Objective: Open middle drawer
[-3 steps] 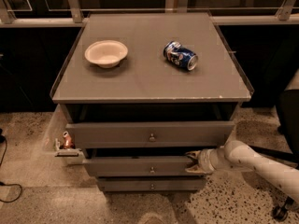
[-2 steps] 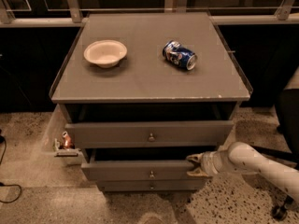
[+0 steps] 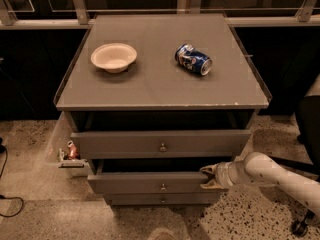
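Observation:
The middle drawer (image 3: 145, 182) is a wide, shallow grey front with a small round knob (image 3: 163, 187), the second of three stacked fronts. It stands pulled out a little past the lowest front (image 3: 160, 200), with a dark gap above it. My gripper (image 3: 206, 178) comes in from the right on a white arm (image 3: 270, 174). Its two tan fingers are open around the right end of the middle drawer's front, one above and one below. The taller top drawer (image 3: 125, 144) is also out slightly.
On the grey cabinet top (image 3: 160, 89) lie a white bowl (image 3: 114, 57) and a blue can (image 3: 193, 59) on its side. A small bracket with a red item (image 3: 70, 153) sticks out at the cabinet's left. A chair base (image 3: 302, 224) is at right.
The middle drawer has slid further out toward the camera, and the gripper on its right end has moved with it. The bowl and the can have not moved.

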